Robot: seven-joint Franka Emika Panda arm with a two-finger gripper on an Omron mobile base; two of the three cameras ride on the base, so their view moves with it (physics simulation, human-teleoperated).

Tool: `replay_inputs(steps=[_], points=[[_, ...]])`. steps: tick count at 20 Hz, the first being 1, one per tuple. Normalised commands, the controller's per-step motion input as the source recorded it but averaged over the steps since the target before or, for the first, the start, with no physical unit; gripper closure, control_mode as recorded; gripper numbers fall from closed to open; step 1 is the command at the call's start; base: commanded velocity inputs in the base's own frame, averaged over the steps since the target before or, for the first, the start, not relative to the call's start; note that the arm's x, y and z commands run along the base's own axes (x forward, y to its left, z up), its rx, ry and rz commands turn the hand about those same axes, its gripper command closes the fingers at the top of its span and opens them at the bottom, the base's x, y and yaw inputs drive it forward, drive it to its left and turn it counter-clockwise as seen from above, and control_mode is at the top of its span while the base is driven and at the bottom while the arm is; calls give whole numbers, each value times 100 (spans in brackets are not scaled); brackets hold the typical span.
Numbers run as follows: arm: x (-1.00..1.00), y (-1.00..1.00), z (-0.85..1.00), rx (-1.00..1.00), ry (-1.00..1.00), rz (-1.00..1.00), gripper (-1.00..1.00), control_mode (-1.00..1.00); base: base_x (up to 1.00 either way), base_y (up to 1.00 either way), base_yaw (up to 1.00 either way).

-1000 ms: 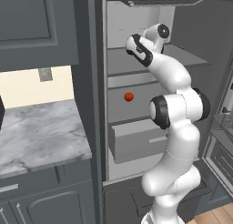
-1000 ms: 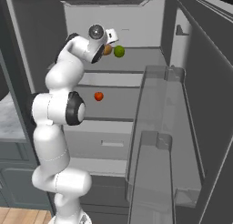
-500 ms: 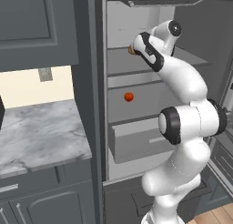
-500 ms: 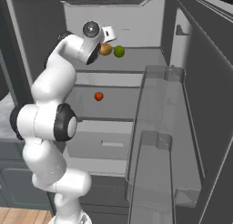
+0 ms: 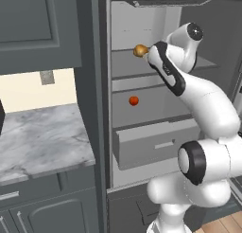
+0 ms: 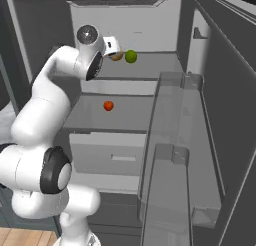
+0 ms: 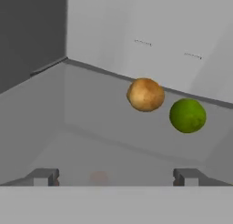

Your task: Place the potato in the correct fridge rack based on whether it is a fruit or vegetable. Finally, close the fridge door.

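The tan-brown potato [image 7: 145, 94] lies on the upper fridge rack [image 7: 91, 114], free of my fingers, with a green ball [image 7: 187, 115] close on its right. My gripper [image 7: 116, 177] is open and empty, a short way back from the potato, which sits ahead between the two fingertips [image 7: 43, 176]. In the left base view the potato [image 5: 140, 50] shows just left of my hand above the rack [image 5: 127, 68]. From the right base view the potato [image 6: 117, 55] and green ball [image 6: 131, 56] sit side by side. The fridge door [image 6: 225, 115] stands wide open on the right.
A red-orange ball [image 5: 133, 101] rests on the lower shelf. Below it is a grey drawer [image 5: 156, 144]. The door's clear inner shelves [image 6: 170, 155] jut out on the right. A marble counter [image 5: 38, 142] lies left of the fridge.
My hand has drawn back and to the right from the potato, which stays on the upper rack. The arm's elbow has swung outward. The jaws stayed open.
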Motion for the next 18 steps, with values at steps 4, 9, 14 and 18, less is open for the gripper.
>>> replay_inputs(steps=[4, 9, 14, 18], points=[[-83, 0, -11, 0, 13, -2, -100, -100, 0, 0, 0], [-76, 0, -16, 0, 13, -6, -100, -100, 0, 0, 0], [-42, 2, -41, 0, 24, -5, -100, -100, 0, 0, 0], [-28, 16, -36, -1, 18, 0, -100, -100, 0, 0, 0]])
